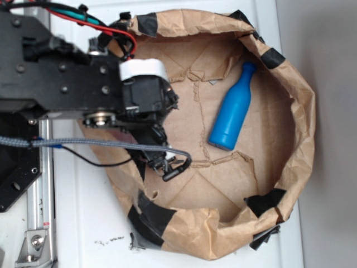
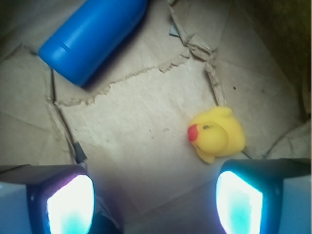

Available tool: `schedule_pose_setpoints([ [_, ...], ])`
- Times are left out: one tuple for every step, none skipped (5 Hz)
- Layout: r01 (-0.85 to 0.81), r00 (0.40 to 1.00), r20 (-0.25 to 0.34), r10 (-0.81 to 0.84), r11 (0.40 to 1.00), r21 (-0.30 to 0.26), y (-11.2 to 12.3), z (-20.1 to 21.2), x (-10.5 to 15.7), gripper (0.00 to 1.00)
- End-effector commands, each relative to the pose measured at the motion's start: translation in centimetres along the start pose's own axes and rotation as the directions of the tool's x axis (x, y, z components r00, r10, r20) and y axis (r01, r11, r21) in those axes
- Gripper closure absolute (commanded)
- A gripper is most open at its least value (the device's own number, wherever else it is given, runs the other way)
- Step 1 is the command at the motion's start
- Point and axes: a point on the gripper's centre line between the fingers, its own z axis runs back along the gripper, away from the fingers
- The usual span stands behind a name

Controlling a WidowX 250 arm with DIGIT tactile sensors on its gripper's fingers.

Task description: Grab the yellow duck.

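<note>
Brown paper lines the basin; your exterior view shows the blue bottle near its far rim, the duck hidden. At the wrist, your gripper gapes wide, the yellow duck just ahead of one finger: still approaching, so shift sideways, then descend.

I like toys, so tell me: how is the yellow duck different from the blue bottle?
The yellow duck is yellow with a red beak; the blue bottle is plain blue. The duck is small and round, while the bottle is much bigger and long. The duck lies close to the gripper; the bottle lies farther off. Both rest on the brown paper, and nothing holds either.
</note>
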Motion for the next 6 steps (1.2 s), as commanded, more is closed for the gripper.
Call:
schedule_pose_setpoints([
  [0.113,0.992,0.063,-0.109,0.991,-0.07,2.6,-2.8,2.1,0.0],
  [0.136,0.99,0.032,-0.135,0.99,-0.044,1.5,-4.4,1.7,0.0],
  [0.145,0.989,0.035,-0.143,0.987,-0.064,1.6,-4.0,1.1,0.0],
  [0.143,0.989,0.045,-0.14,0.987,-0.068,1.9,-3.6,1.3,0.0],
  [0.159,0.986,0.052,-0.156,0.985,-0.064,1.8,-3.3,1.3,0.0],
  [0.146,0.988,0.053,-0.143,0.988,-0.055,1.8,-3.5,1.5,1.0],
])
